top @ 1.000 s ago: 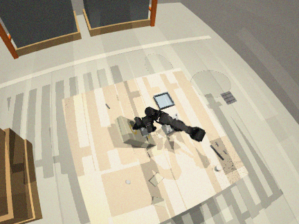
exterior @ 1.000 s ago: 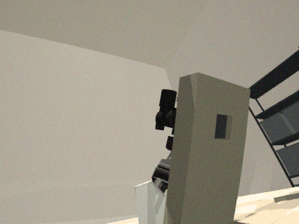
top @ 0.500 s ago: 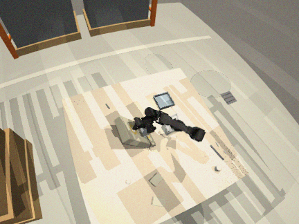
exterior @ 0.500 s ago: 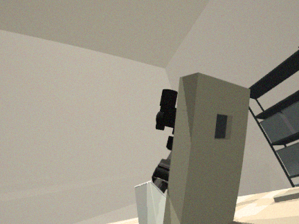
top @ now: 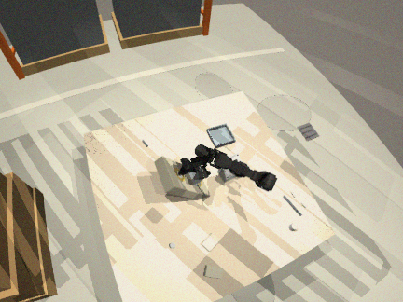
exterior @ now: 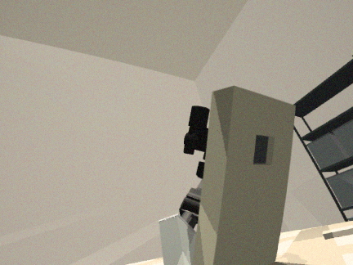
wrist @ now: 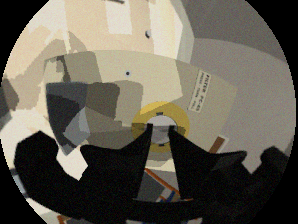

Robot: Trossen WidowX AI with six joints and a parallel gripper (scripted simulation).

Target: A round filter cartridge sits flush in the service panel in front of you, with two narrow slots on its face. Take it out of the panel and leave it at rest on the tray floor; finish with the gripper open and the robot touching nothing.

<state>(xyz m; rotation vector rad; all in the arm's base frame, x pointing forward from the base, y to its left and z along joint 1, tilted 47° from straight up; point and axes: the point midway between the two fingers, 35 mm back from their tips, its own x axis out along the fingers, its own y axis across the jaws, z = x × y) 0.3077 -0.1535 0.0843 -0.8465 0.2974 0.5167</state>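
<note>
The service panel (top: 166, 174) (exterior: 253, 196) (wrist: 155, 75) stands upright; the exterior camera sees its back. In the wrist view, the pale round face of the cartridge (wrist: 161, 121) lies inside a yellow ring (wrist: 160, 106) on the panel. Small dark slots show at the top and bottom of the face. My gripper (wrist: 160, 131) is partly open with nothing between its fingers. Its two tips stand apart in front of the face, one toward each side; whether they touch it cannot be told. The exterior view has the fingertips hidden by the panel. I cannot tell for certain which object is the tray.
A dark-rimmed rectangle (top: 209, 135) with a pale blue middle lies behind the arm. A pale upright sheet or wall (exterior: 173, 241) stands beside the panel. A dark square recess (wrist: 65, 95) is left of the cartridge. A dark bar (top: 292, 205) and small items lie around.
</note>
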